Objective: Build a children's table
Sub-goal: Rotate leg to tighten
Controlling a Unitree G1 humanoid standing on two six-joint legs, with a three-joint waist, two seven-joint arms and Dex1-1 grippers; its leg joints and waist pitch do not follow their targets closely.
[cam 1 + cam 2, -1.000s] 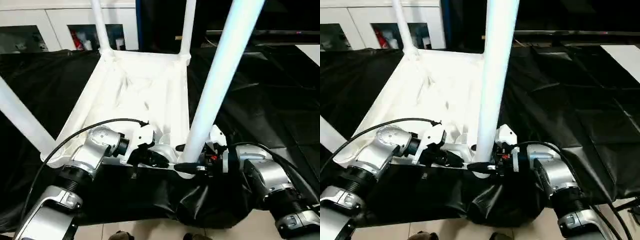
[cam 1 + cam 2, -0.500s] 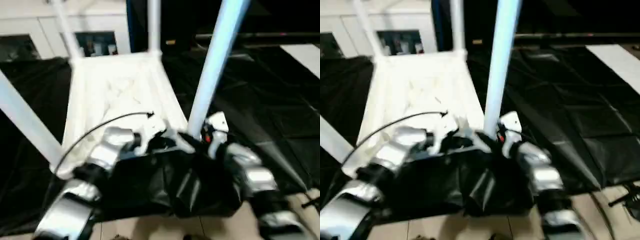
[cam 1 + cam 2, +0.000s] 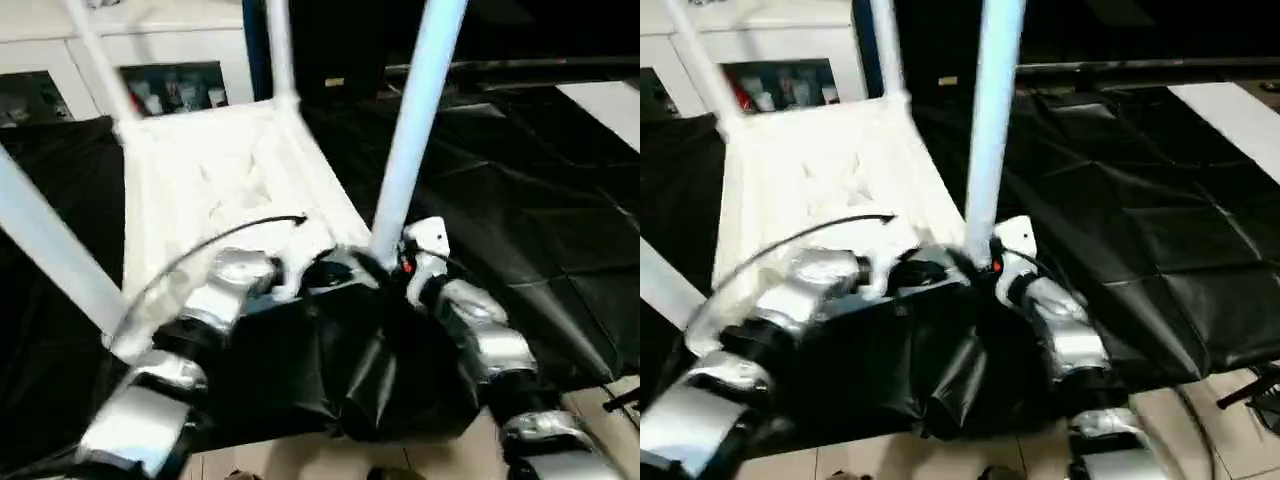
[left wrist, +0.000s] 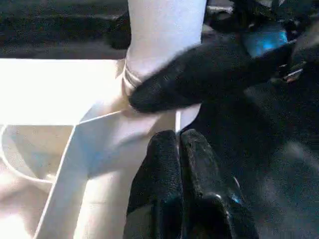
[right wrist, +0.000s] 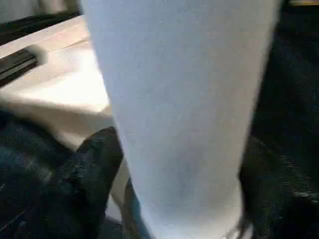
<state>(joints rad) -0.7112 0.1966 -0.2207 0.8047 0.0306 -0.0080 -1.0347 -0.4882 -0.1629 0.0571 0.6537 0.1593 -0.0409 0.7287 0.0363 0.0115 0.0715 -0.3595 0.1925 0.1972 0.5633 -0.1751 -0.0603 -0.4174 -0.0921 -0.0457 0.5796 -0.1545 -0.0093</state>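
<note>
Black, creased sheeting (image 3: 520, 230) covers the work surface, with white cabinets (image 3: 170, 60) at 11 o'clock. On it the children's table (image 3: 200, 190), smooth white plastic, lies upside down, its ribbed underside up and tubular legs rising. At 6 o'clock the right gripper (image 5: 174, 199) straddles the nearest leg (image 3: 415, 130) at its rounded corner socket, black fingers (image 5: 89, 169) spread either side. The left gripper (image 4: 179, 154), fingers closed on the tabletop's thin rim, sits just beside that socket.
</note>
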